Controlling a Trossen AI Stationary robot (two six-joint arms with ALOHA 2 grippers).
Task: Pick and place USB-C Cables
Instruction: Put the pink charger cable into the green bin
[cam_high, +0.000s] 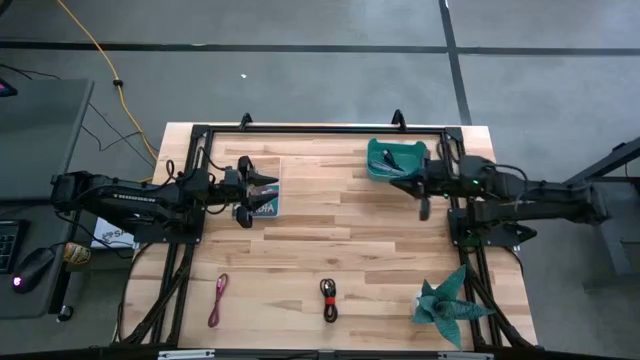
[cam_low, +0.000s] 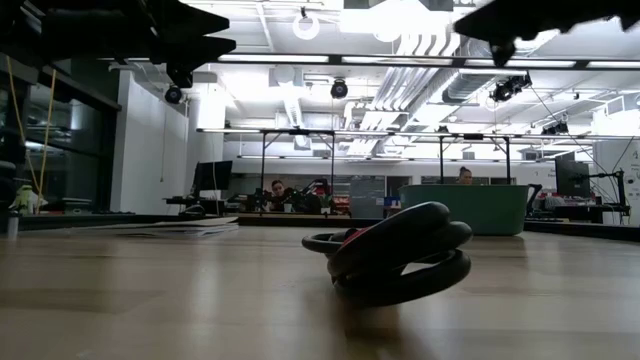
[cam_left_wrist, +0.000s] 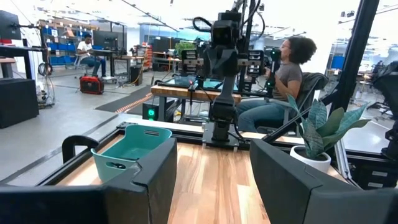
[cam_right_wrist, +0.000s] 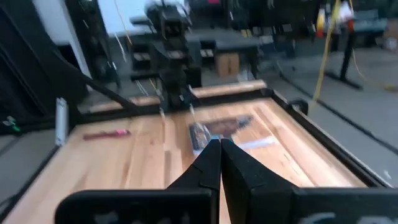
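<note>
I have two cables left on the table, both on the near side. The pink cable (cam_high: 219, 299) lies stretched toward the left edge, and the red-and-black cable (cam_high: 328, 299) lies coiled near the middle, well apart from it. In the low view the coil sits flat on the wood, with its loops stacked loosely.

My right gripper (cam_high: 424, 207) is clenched and empty; in its wrist view the fingers (cam_right_wrist: 219, 163) meet with nothing between them. It hangs just beside the teal bin (cam_high: 395, 160) at the far right. My left gripper (cam_high: 262, 195) is released, its jaws standing apart with nothing in them, over a blue card (cam_high: 268, 203) on the far left.

I judge both cables to be light, soft and a bit springy, so a coil may open or slide when pinched. I would take the red-and-black one across its bundled middle, where the loops overlap, and the pink one at its middle also, not at a plug end.
</note>
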